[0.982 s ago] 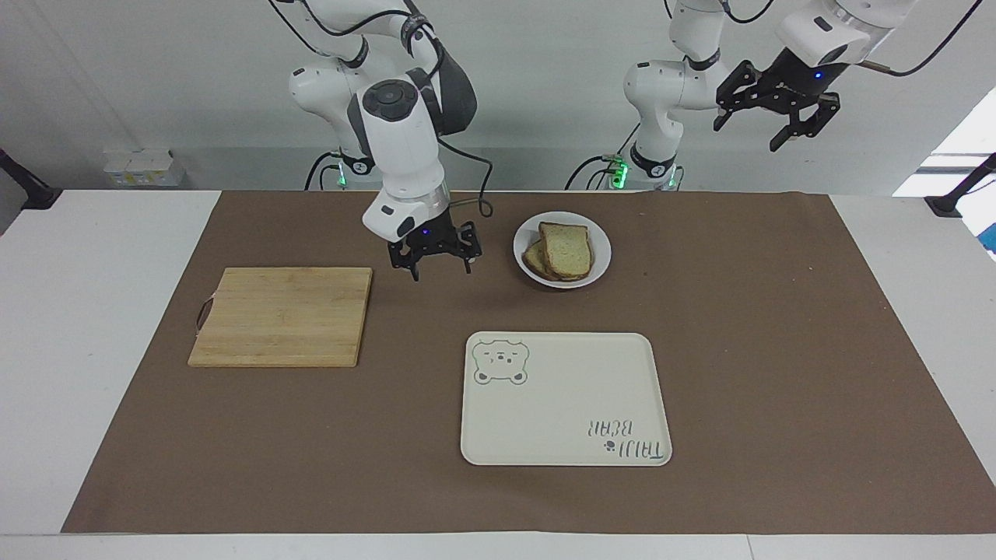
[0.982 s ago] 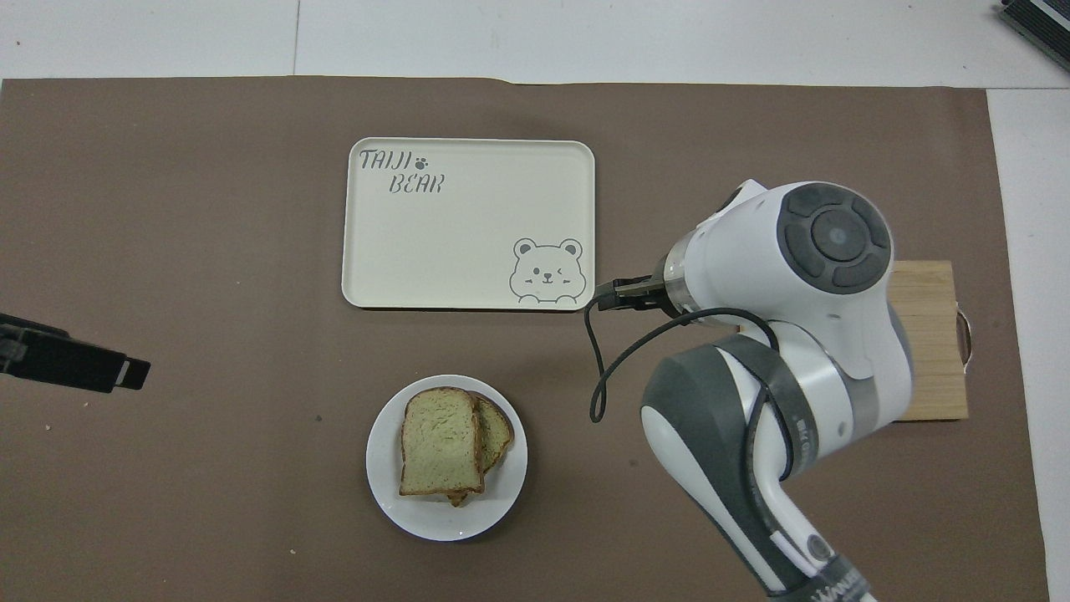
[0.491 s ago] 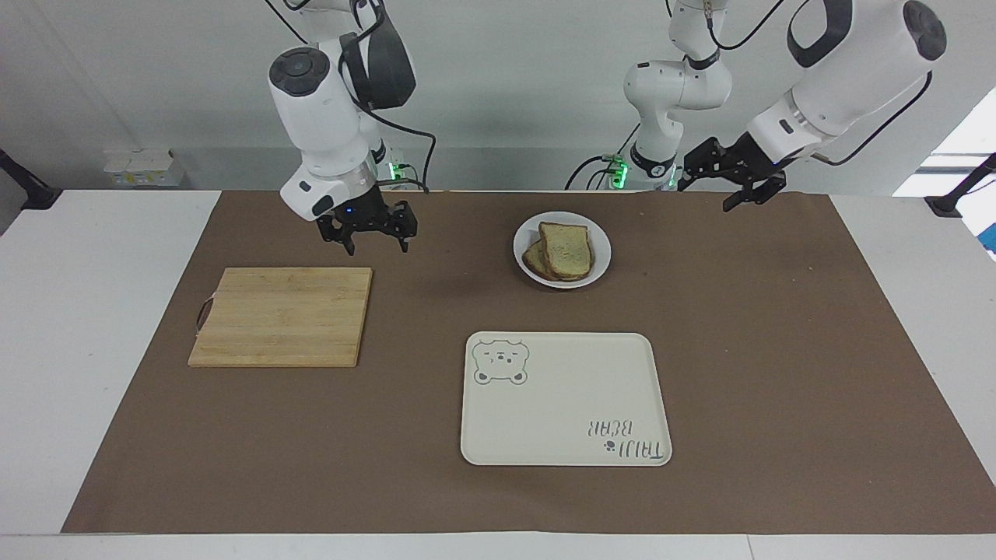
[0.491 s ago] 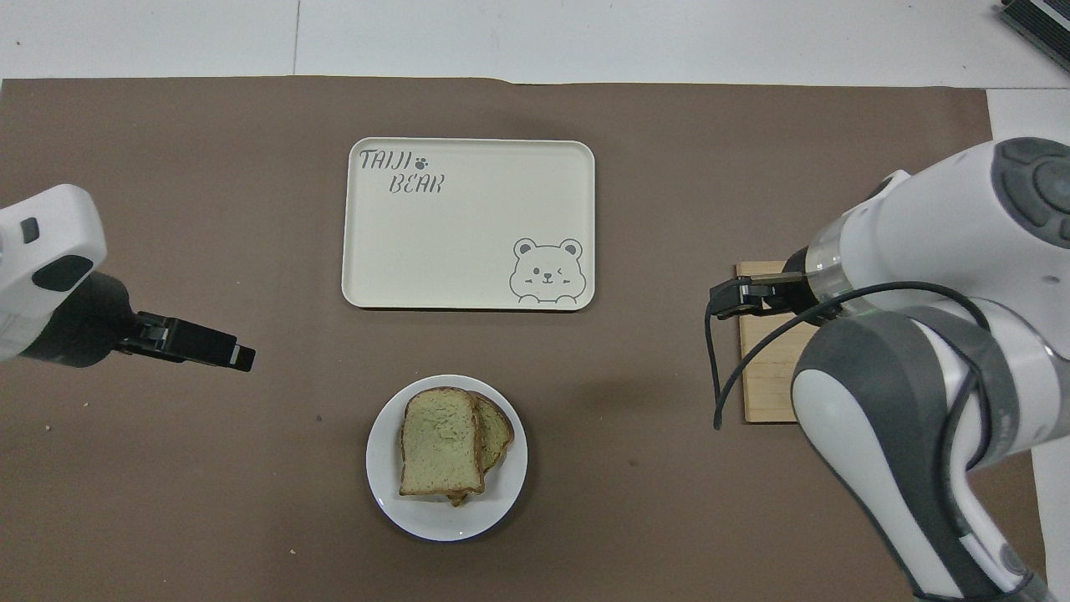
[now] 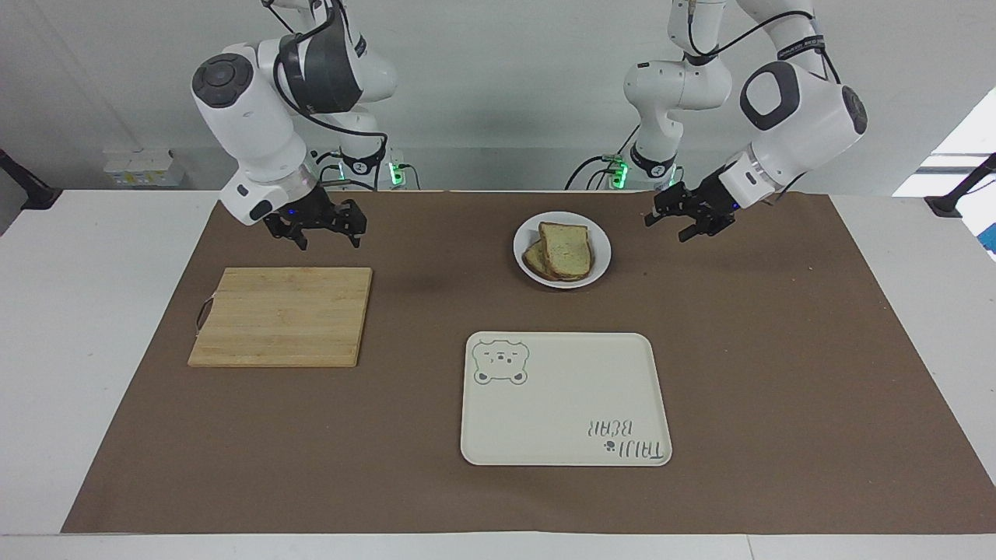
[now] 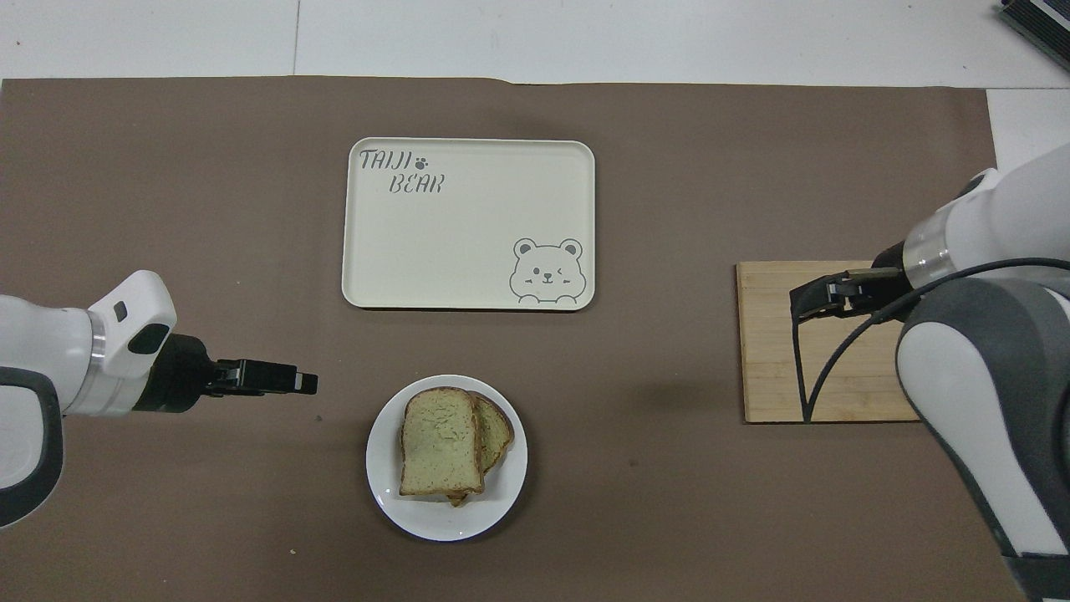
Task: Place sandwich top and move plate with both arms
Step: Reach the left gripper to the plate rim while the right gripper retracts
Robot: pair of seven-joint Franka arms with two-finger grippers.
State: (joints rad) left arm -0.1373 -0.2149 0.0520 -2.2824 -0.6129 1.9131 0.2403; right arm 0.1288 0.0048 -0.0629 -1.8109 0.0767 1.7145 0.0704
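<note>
your left gripper (image 6: 292, 383) hangs over the mat just beside the plate (image 6: 380, 477), toward the left arm's end of the desk; its fingers look apart and empty. the top (image 6: 440, 452) already lies on the sandwich on that plate, which sits nearer the robots than the tray (image 6: 468, 159). your right gripper (image 5: 327, 227) hangs by the board's (image 5: 280, 315) near edge, fingers apart, holding nothing. so i judge the placing done and the plate move in hand. next, bring your left gripper low to the plate's rim, and close it.
</note>
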